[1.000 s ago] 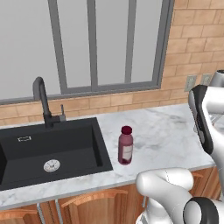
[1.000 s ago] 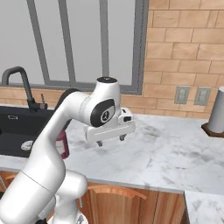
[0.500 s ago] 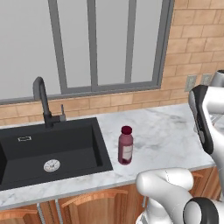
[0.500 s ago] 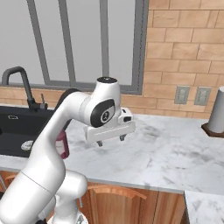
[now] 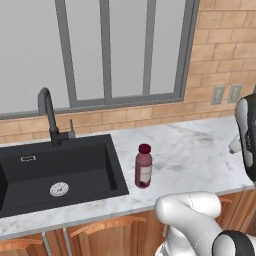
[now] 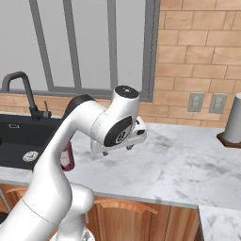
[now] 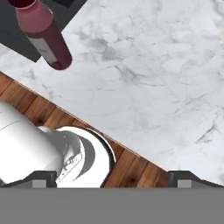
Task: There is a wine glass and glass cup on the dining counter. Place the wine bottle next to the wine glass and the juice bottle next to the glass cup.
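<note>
The gripper (image 6: 116, 149) hangs above the marble counter (image 5: 200, 150) with its fingers spread wide and nothing between them. The juice bottle (image 5: 143, 166) stands upright well off to the side, close to the counter's front edge and just beside the black sink (image 5: 55, 170). To do this reach well, the arm should swing toward the sink, come in level at the bottle's body below the cap, and centre it between the fingers before closing, so it does not tip into the sink.

Black sink (image 5: 55, 175) set in a marbled bench (image 5: 190, 150)

A black faucet (image 5: 49, 116) rises behind the sink, below the grey-framed window (image 5: 105, 50). Right of the sink along the brick wall sit two outlets (image 6: 204, 102) and a grey cylinder on a dark base (image 6: 234, 123).
</note>
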Tool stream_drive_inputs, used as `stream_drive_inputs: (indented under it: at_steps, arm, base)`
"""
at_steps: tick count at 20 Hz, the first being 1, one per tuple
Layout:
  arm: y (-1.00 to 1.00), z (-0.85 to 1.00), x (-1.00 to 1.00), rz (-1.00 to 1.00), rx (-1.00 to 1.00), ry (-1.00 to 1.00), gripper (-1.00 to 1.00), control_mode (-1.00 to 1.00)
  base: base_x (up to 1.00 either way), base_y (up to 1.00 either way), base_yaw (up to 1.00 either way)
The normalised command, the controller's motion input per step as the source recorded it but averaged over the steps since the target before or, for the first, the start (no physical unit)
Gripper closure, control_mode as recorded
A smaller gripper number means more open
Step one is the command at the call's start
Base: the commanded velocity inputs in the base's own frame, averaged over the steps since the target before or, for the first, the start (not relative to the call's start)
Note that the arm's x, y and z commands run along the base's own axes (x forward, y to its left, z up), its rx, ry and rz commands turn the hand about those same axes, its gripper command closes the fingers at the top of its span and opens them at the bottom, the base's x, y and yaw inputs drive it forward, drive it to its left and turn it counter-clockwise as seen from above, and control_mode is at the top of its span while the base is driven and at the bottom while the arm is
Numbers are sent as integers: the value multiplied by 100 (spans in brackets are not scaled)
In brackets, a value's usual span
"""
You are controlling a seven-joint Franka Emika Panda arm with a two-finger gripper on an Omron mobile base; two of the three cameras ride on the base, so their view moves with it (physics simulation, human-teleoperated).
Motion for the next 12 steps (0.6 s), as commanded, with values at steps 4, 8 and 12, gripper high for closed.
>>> stream_drive_inputs:
  at_steps: [4,8,12]
  arm:
    - [31,6,-13,32,26,-16,-100,-100]
    - [41,0,-8,37,21,-20,-100,-100]
    - [41,-1,-3,40,22,-17,-100,-100]
  base:
    - [0,0,0]
    - [0,0,0]
    - [0,0,0]
